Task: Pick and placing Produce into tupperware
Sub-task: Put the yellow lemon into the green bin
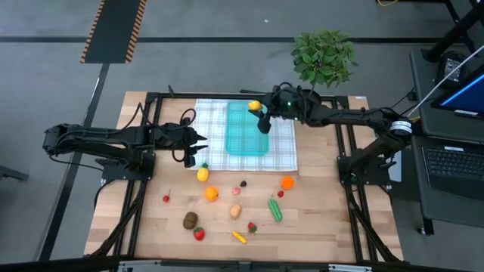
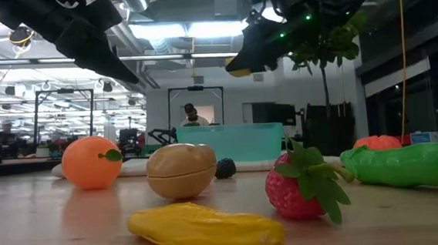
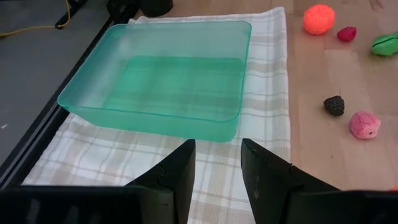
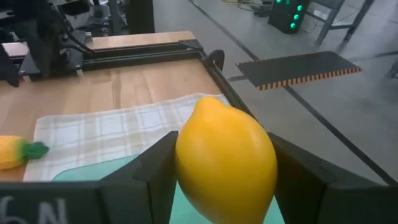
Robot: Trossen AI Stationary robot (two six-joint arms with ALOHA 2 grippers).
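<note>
The teal tupperware (image 1: 247, 130) rests by its base on a checked cloth (image 1: 283, 147) at the table's far middle. My right gripper (image 1: 262, 115) hangs over the container's far right corner, shut on a yellow lemon (image 4: 227, 163), which also shows in the high view as the lemon (image 1: 255, 105). My left gripper (image 3: 216, 165) stands open and holds nothing above the cloth's left part, pointing at the tupperware (image 3: 168, 81). Other produce lies on the bare wood nearer the front: oranges (image 1: 212, 193), a cucumber (image 1: 275, 209), a kiwi (image 1: 190, 220), strawberries (image 1: 199, 233). My right gripper pinches the lemon between its two fingers (image 4: 146, 177), one on each of its opposite sides (image 4: 186, 155). The fingers come from the table's right side, nearly level and tipped slightly down. The lemon is lifted clear, above the tupperware's far edge.
A potted plant (image 1: 325, 57) stands at the far right corner beside my right arm. A black frame rail (image 1: 151, 136) runs along the table's sides. In the low view a yellow piece (image 2: 207, 230), a potato (image 2: 180, 170) and a strawberry (image 2: 297, 186) lie closest to the front edge.
</note>
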